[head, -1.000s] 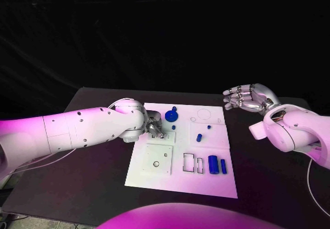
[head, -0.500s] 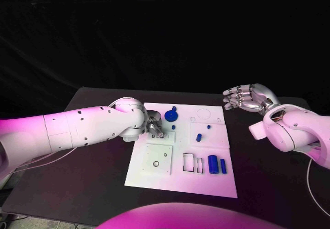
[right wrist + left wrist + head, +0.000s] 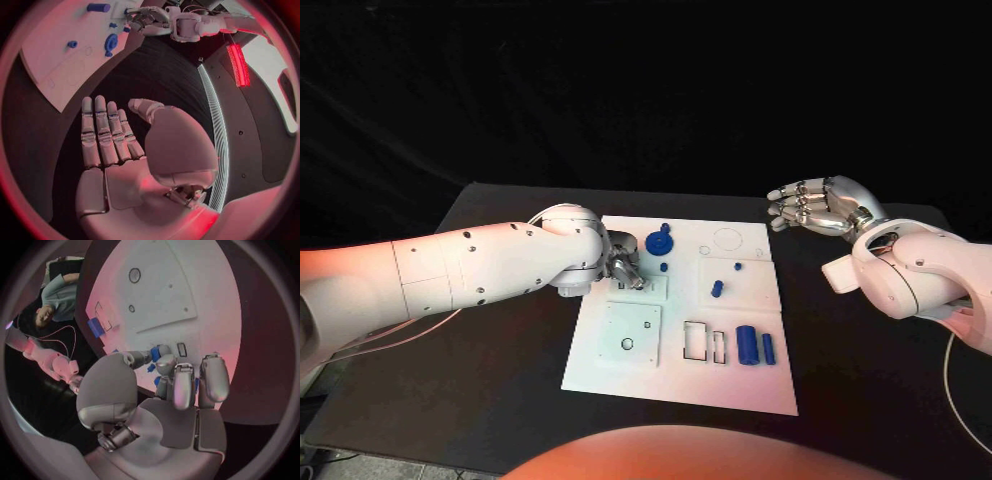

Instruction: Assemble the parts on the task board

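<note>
- The tabletop (image 3: 473,380) carries the task board (image 3: 733,385).
- The left hand (image 3: 620,268) hovers over the board's far-left part, fingers curled down beside small blue parts (image 3: 664,266); whether it grips one, I cannot tell.
- The right hand (image 3: 822,207) hovers off the board's far-right corner, fingers apart, holding nothing.

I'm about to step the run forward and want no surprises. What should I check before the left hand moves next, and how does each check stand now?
1. Left hand over the task board, at its far left part: ok.
2. Left hand's fingers closed on a small blue part: cannot tell, fingers hide the contact.
3. Right hand off the board, holding nothing, fingers apart: ok.
4. Blue gear-like part on the board beside the left hand: ok.
5. Two blue cylinders lying near the board's right edge, away from both hands: ok.
</note>
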Tool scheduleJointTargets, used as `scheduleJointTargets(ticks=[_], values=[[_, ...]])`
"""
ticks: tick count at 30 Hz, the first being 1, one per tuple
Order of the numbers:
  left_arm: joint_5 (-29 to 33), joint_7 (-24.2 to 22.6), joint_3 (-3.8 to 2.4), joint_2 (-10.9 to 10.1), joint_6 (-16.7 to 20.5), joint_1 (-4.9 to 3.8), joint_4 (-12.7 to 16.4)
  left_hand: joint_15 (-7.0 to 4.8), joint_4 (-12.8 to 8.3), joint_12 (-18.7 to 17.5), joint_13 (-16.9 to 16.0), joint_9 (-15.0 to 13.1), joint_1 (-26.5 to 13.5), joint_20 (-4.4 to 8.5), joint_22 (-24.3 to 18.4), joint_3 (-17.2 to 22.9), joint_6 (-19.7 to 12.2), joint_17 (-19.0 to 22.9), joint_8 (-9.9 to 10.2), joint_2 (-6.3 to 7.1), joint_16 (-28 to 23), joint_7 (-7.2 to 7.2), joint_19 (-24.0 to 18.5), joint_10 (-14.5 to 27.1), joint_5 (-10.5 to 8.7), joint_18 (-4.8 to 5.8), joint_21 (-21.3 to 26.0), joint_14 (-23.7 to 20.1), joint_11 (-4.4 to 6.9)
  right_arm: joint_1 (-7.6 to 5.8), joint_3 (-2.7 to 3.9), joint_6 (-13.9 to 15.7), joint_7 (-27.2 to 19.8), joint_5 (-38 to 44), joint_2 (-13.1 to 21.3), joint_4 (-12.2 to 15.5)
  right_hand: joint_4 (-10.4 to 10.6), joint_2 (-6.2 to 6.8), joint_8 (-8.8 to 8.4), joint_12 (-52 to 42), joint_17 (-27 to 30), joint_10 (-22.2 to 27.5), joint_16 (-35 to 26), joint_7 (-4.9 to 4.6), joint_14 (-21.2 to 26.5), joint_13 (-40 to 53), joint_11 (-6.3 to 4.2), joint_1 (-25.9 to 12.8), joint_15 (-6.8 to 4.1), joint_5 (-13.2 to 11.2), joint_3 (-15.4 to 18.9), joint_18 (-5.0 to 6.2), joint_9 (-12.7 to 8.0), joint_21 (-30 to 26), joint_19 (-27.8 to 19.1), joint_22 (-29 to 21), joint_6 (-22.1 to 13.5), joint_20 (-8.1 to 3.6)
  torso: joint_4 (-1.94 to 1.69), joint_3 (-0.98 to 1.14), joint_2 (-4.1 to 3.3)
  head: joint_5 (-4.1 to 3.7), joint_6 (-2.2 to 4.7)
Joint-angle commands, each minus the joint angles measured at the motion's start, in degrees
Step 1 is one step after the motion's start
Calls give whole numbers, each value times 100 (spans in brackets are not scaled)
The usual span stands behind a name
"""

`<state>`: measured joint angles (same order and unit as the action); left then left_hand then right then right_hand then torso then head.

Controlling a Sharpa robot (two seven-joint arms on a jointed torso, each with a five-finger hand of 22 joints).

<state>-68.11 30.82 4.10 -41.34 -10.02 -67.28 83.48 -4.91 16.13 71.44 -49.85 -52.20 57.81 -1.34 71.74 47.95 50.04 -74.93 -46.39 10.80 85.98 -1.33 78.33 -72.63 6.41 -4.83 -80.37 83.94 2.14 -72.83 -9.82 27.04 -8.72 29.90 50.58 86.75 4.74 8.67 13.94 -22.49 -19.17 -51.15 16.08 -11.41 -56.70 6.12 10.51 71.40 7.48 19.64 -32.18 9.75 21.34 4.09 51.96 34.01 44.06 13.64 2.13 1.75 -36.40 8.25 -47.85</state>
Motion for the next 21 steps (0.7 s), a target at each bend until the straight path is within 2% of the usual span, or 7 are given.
scheduleJointTargets(ticks=[1,7,13,16,21], values=[[52,5,27,23,-162,35,-5,-47,3,25,-2,1,-61,16,-2,-42,30,-593,33,-17,31,-28,32,-11,-13,69,7,391,11,5,0,-86,-10,40,2,1,-2,5,-17,-13,5,26,-37,-324,11,-5,30,-43,44,19,37,47,-6,-32,-22,-5,3,30,-1,-2,-3,0,-7],[56,5,27,19,-164,35,-14,-45,59,27,0,9,-124,17,1,-164,43,-594,57,-23,32,-33,35,-6,-7,69,9,391,8,8,-1,-88,-8,40,3,0,0,3,-16,-16,7,27,-43,-324,12,-11,31,-49,45,20,40,47,-8,-32,-26,-14,5,32,-1,-1,-3,0,-5],[63,5,27,15,-165,34,-18,-38,70,34,-1,27,-337,14,-3,-391,76,-605,99,-84,39,-41,34,-4,7,69,16,393,0,11,-1,-88,-7,40,3,-3,0,3,-16,-16,7,27,-43,-324,12,-11,31,-49,45,20,40,47,-8,-32,-26,-14,5,32,-1,0,-3,0,-9],[65,4,27,13,-165,34,-22,-36,75,40,-6,38,-484,12,7,-508,93,-605,127,-156,41,-41,42,-6,15,70,14,393,-2,12,-2,-90,-5,40,2,-3,0,2,-16,-18,8,26,-46,-324,13,-15,31,-52,46,21,42,47,-8,-33,-28,-19,6,33,0,1,-3,3,-11],[69,3,27,11,-173,34,-27,-36,76,46,-14,43,-574,12,26,-570,101,-610,142,-179,44,-42,54,-9,15,74,6,395,-3,14,-2,-89,-3,40,2,-5,-8,3,-15,-20,9,27,-49,-323,13,-18,29,-45,45,22,40,48,-9,-33,-29,-24,7,33,0,0,-3,0,-3]])
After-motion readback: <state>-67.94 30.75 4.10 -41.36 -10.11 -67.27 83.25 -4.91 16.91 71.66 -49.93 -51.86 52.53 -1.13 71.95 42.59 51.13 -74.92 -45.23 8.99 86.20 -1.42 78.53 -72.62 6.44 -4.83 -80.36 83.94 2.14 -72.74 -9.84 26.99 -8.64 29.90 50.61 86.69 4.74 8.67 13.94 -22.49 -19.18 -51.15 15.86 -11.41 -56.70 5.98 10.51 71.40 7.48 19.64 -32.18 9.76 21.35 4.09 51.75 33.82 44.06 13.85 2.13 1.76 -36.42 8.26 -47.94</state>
